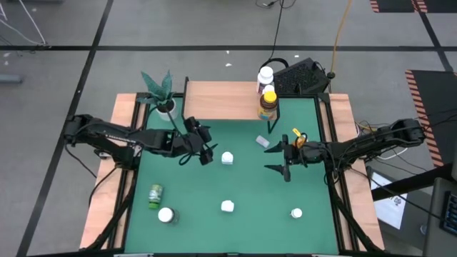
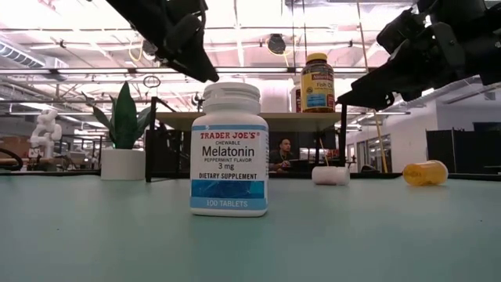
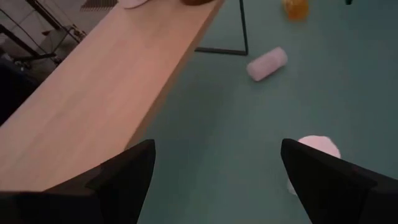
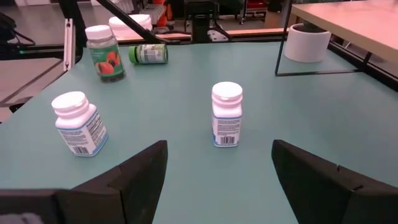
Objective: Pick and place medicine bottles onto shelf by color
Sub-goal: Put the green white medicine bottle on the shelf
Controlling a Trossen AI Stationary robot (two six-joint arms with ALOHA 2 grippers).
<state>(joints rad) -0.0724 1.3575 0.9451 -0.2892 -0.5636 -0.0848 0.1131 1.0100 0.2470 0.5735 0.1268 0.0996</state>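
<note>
The shelf [image 1: 221, 100] stands at the table's far middle and carries a white bottle [image 1: 265, 73] and an amber, yellow-capped bottle [image 1: 268, 103]. My left gripper [image 1: 207, 151] hangs open above the mat near the shelf's front edge [image 3: 93, 93], just left of an upright white bottle [image 1: 227, 158]. My right gripper [image 1: 280, 158] is open and empty, facing that bottle [image 4: 226, 115] from the right. A pink bottle [image 1: 262, 142] and an orange one [image 1: 298, 138] lie on their sides near it.
More white bottles stand near the front edge [image 1: 227, 207] [image 1: 296, 213] [image 1: 166, 215], beside a green one lying down [image 1: 155, 195]. A potted plant [image 1: 163, 96] stands at the shelf's left end. Open mat lies between the two grippers.
</note>
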